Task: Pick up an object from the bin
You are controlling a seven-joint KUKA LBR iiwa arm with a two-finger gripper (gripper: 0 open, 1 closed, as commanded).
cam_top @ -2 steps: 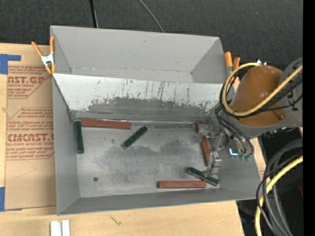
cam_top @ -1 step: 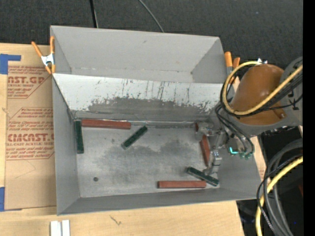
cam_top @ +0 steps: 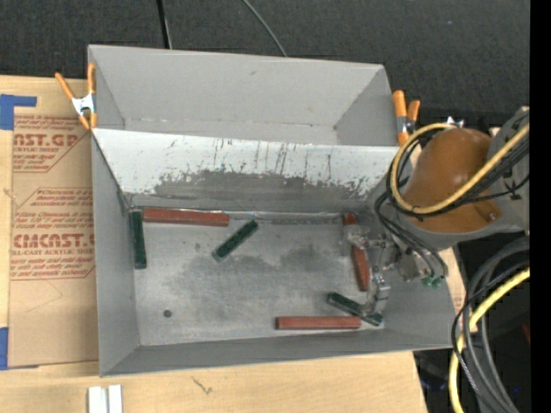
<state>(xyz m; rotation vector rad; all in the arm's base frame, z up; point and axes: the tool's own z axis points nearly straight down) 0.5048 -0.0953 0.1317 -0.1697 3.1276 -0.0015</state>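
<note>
My gripper [cam_top: 376, 289] is low in the bin's front right corner. Just under its tip lies a short dark green stick [cam_top: 348, 304], angled toward the right wall. A red-brown stick [cam_top: 360, 267] lies close to the gripper's left side, running front to back and partly hidden by it. Another red-brown stick [cam_top: 317, 323] rests along the front wall, a little to the left of the gripper. The view does not show anything held.
Further off, a long red-brown stick [cam_top: 184, 218] lies along the back wall, a green stick [cam_top: 137, 239] along the left wall and a tilted green stick [cam_top: 235, 240] mid-floor. A small red piece [cam_top: 349, 219] sits in the back right corner. The arm's orange cover and cables hang over the right rim.
</note>
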